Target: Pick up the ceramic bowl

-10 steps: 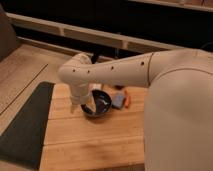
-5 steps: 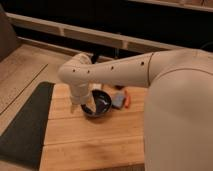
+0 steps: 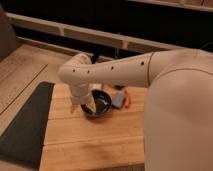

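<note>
The ceramic bowl [image 3: 101,103] is small, round and dark with a glossy inside. It sits on the wooden table top [image 3: 85,140], near its back edge. My gripper [image 3: 86,107] hangs down from the white arm [image 3: 115,72] at the bowl's left rim. The wrist covers the left part of the bowl.
A flat blue-grey rectangular thing [image 3: 118,101] lies right of the bowl, with a small orange-red thing [image 3: 127,100] beside it. A dark mat [image 3: 25,122] lies left of the table. My large white body [image 3: 180,115] fills the right side. A rail and dark wall stand behind.
</note>
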Tool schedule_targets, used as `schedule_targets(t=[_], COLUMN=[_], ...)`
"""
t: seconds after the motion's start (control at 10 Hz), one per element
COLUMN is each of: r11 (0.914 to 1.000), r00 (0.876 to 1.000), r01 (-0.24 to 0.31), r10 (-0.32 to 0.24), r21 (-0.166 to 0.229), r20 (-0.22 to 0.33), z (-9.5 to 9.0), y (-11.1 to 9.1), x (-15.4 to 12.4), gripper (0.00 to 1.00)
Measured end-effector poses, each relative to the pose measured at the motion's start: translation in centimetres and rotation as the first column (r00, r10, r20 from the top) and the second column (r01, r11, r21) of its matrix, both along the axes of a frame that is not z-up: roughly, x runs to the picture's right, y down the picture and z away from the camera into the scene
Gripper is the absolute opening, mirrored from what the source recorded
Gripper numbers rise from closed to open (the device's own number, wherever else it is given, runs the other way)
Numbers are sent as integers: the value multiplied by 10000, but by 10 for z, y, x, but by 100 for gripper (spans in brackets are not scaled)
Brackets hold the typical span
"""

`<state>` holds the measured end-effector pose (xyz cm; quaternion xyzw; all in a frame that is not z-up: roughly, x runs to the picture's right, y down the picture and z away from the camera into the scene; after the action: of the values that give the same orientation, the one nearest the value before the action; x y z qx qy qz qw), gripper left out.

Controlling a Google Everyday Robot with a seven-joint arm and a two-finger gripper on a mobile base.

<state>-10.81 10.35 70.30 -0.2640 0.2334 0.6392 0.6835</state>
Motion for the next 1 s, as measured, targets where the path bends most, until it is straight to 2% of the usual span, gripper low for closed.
schedule_targets(t=[0.7, 0.8, 1.0], r11=[10000, 9998, 9971], r00=[10000, 9997, 9946], r01=[40, 159, 595], r10=[-40, -161, -633], r21=[33, 96, 479], r20=[17, 160, 816], z=[1, 4, 19], y=[-2, -5, -27], x=[1, 3, 9], gripper=[65, 65, 65])
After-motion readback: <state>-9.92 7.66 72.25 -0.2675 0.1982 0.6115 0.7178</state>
